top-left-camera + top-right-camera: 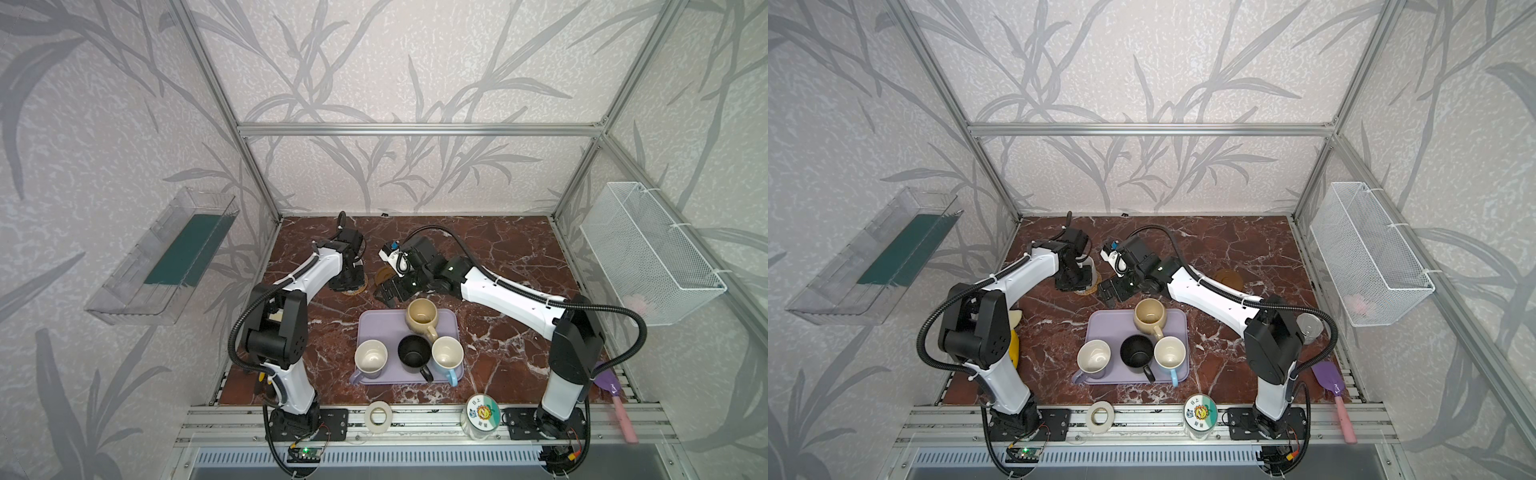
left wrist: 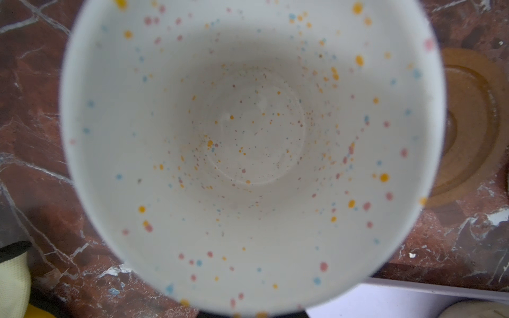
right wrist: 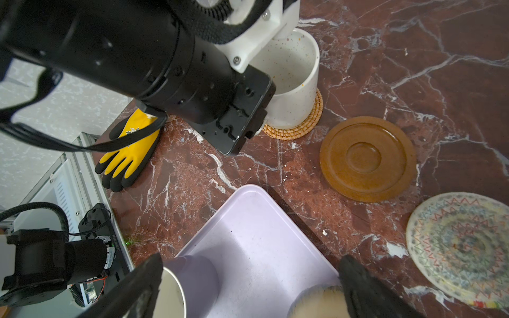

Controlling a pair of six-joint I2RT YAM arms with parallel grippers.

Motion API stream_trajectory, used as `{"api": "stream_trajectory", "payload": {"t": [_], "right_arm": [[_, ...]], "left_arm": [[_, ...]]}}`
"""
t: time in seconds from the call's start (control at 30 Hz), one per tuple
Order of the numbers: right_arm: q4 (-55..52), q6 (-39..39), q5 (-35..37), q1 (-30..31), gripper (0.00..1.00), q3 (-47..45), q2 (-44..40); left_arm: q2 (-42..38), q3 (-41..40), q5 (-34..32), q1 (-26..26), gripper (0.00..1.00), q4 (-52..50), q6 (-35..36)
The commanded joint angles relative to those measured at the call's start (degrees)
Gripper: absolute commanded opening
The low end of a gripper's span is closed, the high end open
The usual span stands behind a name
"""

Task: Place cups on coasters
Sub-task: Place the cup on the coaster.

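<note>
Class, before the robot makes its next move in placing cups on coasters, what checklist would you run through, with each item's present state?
1. White mug seated on rattan coaster: ok.
2. Left gripper clear of the white mug: not ok, shut on it.
3. Right gripper open over the tray: ok.
4. Brown wooden coaster bare: ok.
5. Beige mug upright on the tray: ok.
6. White mug centred on its coaster: cannot tell, the arm hides one side.

Leaf-patterned walls [image 1: 374, 62], red marble tabletop [image 1: 519, 257], aluminium frame [image 1: 415, 129].

5 cups [image 1: 415, 353], seemingly 4 coasters [image 3: 367, 158], 1 tray [image 1: 382, 324]
</note>
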Motion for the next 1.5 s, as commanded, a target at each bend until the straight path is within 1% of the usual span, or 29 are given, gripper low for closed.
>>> {"api": "stream_trajectory", "payload": {"t": [0.0, 0.33, 0.43, 0.67, 0.8, 0.97, 1.17, 1.37, 1.47], "right_arm": [[0.3, -0.26, -0.14, 0.42, 0.99, -0.32, 0.52], [0.24, -0.05, -0.04, 0.39, 0.99, -0.88, 0.3], [0.01, -0.09, -0.21, 0.36, 0.99, -0.53, 0.56], [-0.01, -0.04, -0.16, 0.43, 0.99, -0.68, 0.58], [-0.31, -0.1, -0.3, 0.43, 0.99, -0.68, 0.8], [-0.21, -0.07, -0.05, 0.51, 0.99, -1.13, 0.41], [-0.2, -0.1, -0.09, 0.51, 0.99, -1.21, 0.34], [-0.25, -0.28, 0.05, 0.51, 0.99, -1.39, 0.16], [-0.2, -0.29, 0.12, 0.51, 0.99, -1.56, 0.1]], "left_arm": [[-2.23, -0.82, -0.46, 0.25, 0.0, 2.13, -0.67], [-2.57, -1.63, -0.59, 0.25, 0.0, 1.75, -0.06], [-2.61, -1.67, -0.55, 0.25, 0.05, 1.55, 0.06], [-2.77, -1.59, -1.13, 0.25, 0.09, 1.35, 0.14], [-2.75, -1.76, -1.2, 0.25, 0.15, 1.22, 0.14], [-3.07, -2.2, -1.75, 0.25, 0.16, 1.08, 0.2], [-3.1, -2.38, -1.85, 0.25, 0.22, 1.01, 0.06], [-3.16, -2.46, -2.21, 0.3, 0.23, 0.87, -0.13], [-3.15, -2.64, -2.5, 0.34, 0.3, 0.71, -0.21]]}}
